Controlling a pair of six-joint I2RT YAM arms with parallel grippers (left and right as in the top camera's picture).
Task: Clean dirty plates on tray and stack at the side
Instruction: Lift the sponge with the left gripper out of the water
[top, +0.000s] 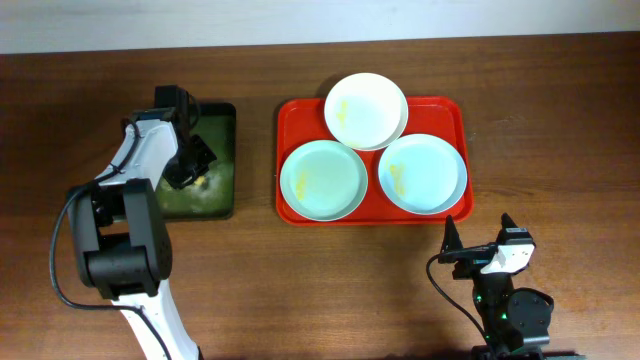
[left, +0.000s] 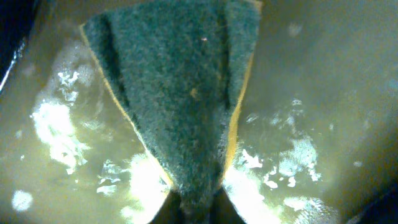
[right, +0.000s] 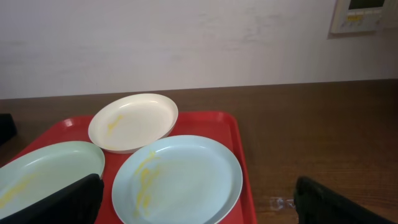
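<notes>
Nearest me, the right hand (top: 479, 231) is held well above the wood-grain worktop (top: 560, 150) just short of the red tray (top: 455, 115), its two dark fingers (right: 74, 199) spread wide and gripping nothing. The tray is smooth plastic with rounded corners, its long axis running side to side across the worktop. On its near half lie the left aqua plate (top: 323, 179) and the right aqua plate (top: 422, 173), both round, shallow and glossy with yellow smears. Behind them the white plate (top: 366, 110), also smeared, overhangs the far rim. Off to the left, the left hand (top: 195, 170) reaches down into a dark green tray (top: 225, 115) of cloudy, foamy water, clenched on a sponge (left: 180, 93) with a coarse green face and a yellow edge. A wall panel (right: 364, 15) beyond bears writing too small to read
</notes>
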